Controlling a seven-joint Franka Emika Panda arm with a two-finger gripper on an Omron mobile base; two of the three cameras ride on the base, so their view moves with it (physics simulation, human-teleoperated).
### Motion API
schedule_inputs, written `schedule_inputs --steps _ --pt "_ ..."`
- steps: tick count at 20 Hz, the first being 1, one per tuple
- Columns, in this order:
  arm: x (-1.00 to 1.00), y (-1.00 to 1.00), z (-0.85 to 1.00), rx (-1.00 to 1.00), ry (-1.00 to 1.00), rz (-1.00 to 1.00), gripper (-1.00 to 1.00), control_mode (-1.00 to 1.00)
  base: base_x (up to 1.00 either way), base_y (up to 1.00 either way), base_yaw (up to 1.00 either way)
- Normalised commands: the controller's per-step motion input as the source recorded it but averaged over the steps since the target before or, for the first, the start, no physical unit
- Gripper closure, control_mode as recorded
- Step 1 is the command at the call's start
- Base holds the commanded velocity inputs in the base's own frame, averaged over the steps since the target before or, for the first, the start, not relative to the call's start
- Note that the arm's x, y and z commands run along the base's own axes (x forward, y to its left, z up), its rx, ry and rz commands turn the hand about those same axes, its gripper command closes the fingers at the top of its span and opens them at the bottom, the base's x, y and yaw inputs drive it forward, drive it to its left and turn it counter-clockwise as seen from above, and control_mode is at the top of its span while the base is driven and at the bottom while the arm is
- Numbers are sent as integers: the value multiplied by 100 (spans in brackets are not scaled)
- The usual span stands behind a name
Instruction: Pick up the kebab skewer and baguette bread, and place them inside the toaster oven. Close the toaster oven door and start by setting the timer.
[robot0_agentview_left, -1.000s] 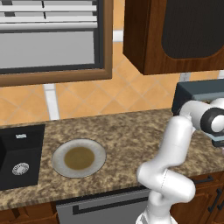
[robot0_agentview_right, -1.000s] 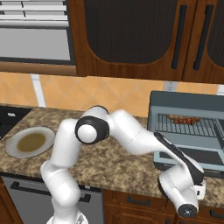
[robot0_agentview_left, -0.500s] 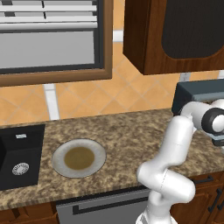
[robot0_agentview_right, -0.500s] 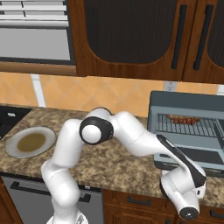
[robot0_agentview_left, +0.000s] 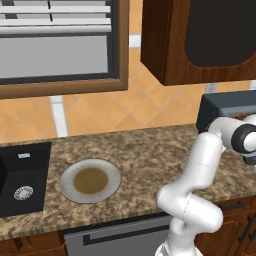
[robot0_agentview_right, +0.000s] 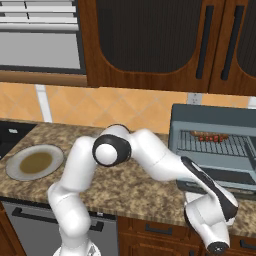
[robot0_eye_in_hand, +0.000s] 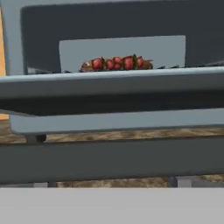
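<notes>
The toaster oven stands open on the right of the counter, with the toaster oven door folded down flat. The kebab skewer, red and brown chunks, lies on the wire rack inside. In the hand view the kebab skewer sits deep in the toaster oven, seen from low down at door height. My gripper hangs low in front of the counter edge, below the door; its fingers are hidden and nothing shows between them. The baguette bread is out of view.
A round plate with a brown centre lies on the speckled counter left of the arm. A black sink is at the far left. Dark wooden cabinets hang above the oven.
The hand has sunk slightly lower and to the right in front of the counter; the elbow has shifted right with it. The oven, skewer and plate have not moved.
</notes>
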Motion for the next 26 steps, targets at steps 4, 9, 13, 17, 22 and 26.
schedule_inputs --steps 4,9,13,17,22,26 --pt "16 0 69 6 -10 0 -100 -100 0 0 0" --pt "25 0 64 4 -4 0 -100 -100 0 0 0" --pt "29 0 40 2 0 0 -100 -100 0 0 0" --pt "34 0 36 2 0 0 -100 -100 0 0 0" --pt "46 0 31 2 0 0 -100 -100 0 0 0" --pt "52 0 26 3 0 0 -100 -100 0 0 0"
